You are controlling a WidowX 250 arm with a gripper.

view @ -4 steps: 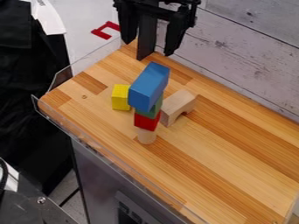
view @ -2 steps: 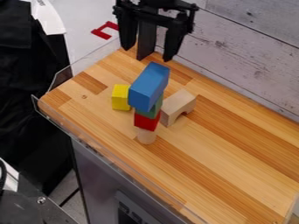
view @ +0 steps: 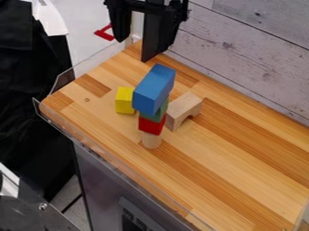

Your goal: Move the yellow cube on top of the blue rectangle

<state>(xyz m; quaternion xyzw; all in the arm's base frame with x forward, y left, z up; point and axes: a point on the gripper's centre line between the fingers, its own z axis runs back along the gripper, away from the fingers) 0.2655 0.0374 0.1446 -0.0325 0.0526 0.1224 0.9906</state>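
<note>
Evidently the wooden tabletop (view: pixel 241 180) is the biggest thing here, spread out beneath the blue rectangle (view: pixel 152 90), which serves as landmark for the rest. The gripper (view: pixel 143 45) hangs beyond the blue rectangle, toward the top edge of the view, its fingers wide apart with nothing between them. The blue rectangle itself caps a narrow tower, long side running away from the camera. The wooden arch (view: pixel 182 104) stands just to its right. The yellow cube (view: pixel 124 100), the thing to be moved, sits on the tabletop just left of the blue rectangle. Below the blue rectangle come the green block directly under it, the red block (view: pixel 151 125), and the pale cylinder (view: pixel 151 140) at the foot.

The yellow cube looks like painted wood: light, stiff, hard to damage, perhaps a little slick on its flat faces. It is best taken across two opposite upright faces, with the finger nearer the tower kept clear of it. A high lift and a soft, centred release on the blue rectangle seem wise, since a nudge could topple the stack.
</note>
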